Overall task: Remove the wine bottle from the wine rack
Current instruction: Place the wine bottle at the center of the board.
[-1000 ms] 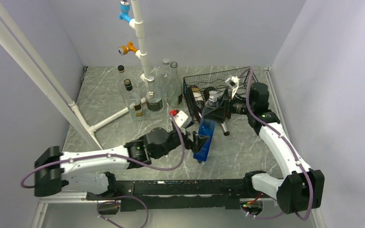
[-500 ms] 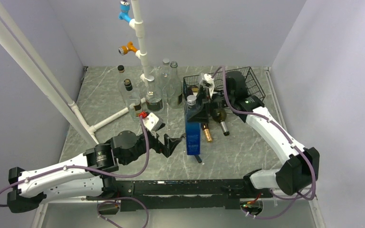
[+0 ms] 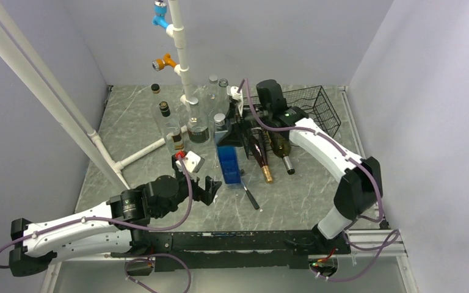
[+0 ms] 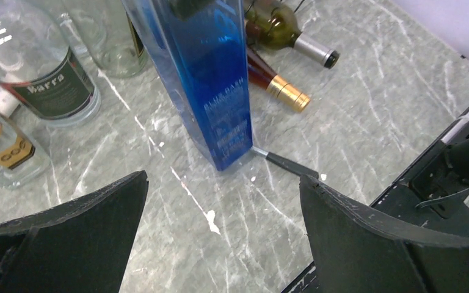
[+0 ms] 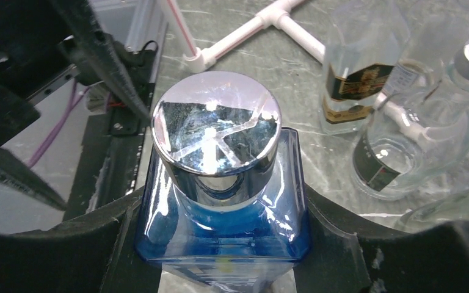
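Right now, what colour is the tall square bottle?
The bottle is bright blue, with a shiny silver cap; best seen from the right wrist view.

On the clear round bottle [image 4: 43, 67], you can read the white letters "arra" on its dark label; the character before them is unclear. The blue bottle [image 4: 201, 67] carries lines of pale print near its base, too fine to read. The gold label on the small bottle [image 4: 9, 162] is also illegible.
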Robot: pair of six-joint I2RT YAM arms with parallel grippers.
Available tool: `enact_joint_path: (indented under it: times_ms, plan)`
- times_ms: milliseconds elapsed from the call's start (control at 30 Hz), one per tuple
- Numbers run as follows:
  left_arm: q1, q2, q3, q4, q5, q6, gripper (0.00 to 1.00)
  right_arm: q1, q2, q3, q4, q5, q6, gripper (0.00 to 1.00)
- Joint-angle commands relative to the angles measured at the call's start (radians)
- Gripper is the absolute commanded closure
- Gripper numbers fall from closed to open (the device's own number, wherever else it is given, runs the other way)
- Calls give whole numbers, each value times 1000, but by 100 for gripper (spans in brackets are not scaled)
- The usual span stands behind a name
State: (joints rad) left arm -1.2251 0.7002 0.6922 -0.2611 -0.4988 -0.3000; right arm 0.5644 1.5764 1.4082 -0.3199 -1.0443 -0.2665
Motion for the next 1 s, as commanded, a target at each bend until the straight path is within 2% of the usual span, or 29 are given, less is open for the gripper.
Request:
enact_joint_path:
  times_ms: [0,233,567,800,967]
  plan:
    - [4,-33,-40,7,-59,-56,1,12,44,150,152,37,-21,98]
    - [4,-57,-67,0,-86,-77,1,43,150,255,173,99,-41,98]
    - [4,-68,-83,-11,-115,-82,1,50,279,377,285,168,53,97]
    - [4,-82,-96,-2,-126,-75,1,49,307,368,313,221,12,94]
    - [4,-83,-100,10,-130,-70,1,49,328,374,371,227,55,93]
